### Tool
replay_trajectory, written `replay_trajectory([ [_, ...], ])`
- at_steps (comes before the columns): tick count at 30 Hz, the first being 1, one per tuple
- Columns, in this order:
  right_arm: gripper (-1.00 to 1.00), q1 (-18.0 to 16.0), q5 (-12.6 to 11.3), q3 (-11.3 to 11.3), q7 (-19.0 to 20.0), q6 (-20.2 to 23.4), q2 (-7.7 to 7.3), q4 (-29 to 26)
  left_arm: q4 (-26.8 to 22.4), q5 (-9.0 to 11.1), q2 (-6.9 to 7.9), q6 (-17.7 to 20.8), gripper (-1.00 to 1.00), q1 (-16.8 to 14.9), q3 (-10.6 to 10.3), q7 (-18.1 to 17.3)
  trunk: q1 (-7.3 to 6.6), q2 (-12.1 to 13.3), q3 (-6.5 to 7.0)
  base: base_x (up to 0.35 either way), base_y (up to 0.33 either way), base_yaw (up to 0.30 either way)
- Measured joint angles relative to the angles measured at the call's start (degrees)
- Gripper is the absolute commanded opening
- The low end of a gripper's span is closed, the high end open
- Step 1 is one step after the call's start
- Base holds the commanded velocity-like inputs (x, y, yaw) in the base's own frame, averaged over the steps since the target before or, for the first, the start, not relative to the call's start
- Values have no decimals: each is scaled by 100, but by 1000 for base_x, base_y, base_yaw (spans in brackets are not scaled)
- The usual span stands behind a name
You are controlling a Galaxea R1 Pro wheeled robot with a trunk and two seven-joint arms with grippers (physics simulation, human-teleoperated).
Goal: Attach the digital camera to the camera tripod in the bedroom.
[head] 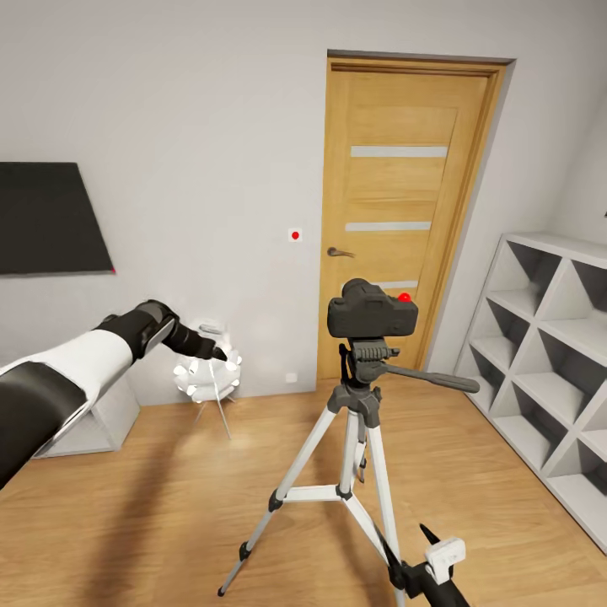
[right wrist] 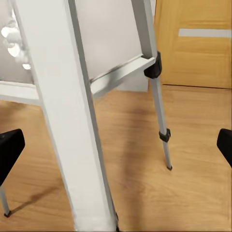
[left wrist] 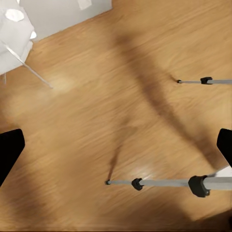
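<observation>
Open plank floor (head: pixel 152 497) is left between the camera tripod (head: pixel 350 447), whose spread legs and side-projecting pan handle (head: pixel 430 379) obstruct the middle, the white lamp (head: pixel 209 371) by the wall, and the cube shelving (head: pixel 548 371) along the floor's right edge.

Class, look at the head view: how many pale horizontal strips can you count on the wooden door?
3. One strip runs across the upper door, a second sits at mid-height above the handle, and a third lies lower, partly hidden behind the camera. Others could be hidden lower down.
</observation>
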Motion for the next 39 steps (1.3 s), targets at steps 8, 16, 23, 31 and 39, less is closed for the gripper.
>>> replay_trajectory([
  [8, 100, 1, 1, -1, 5, -673, -11, 631, 90, 37, 1, -220, 100, 315, 17, 160, 2, 1, 1, -101, 0, 0],
  [16, 100, 1, -6, -3, 6, -1105, -13, 1052, 354, 48, 22, -425, 100, 478, 26, 329, 4, -1, 1, -312, 0, 0],
  [23, 100, 1, -6, -8, 9, -1136, -14, 1337, 401, 42, 152, -512, 100, 672, 17, 340, 3, -1, 0, -314, 0, 0],
  [31, 100, 5, -7, -14, 1, -1129, -16, 1870, 409, 38, 225, -593, 100, 1141, 14, 438, 0, 0, 0, -89, 0, 0],
  [39, 100, 21, -10, -18, -100, -1048, -22, 2121, 410, 51, 235, -628, 100, 1748, 29, 1037, 0, 0, 1, -8, 0, 0],
])
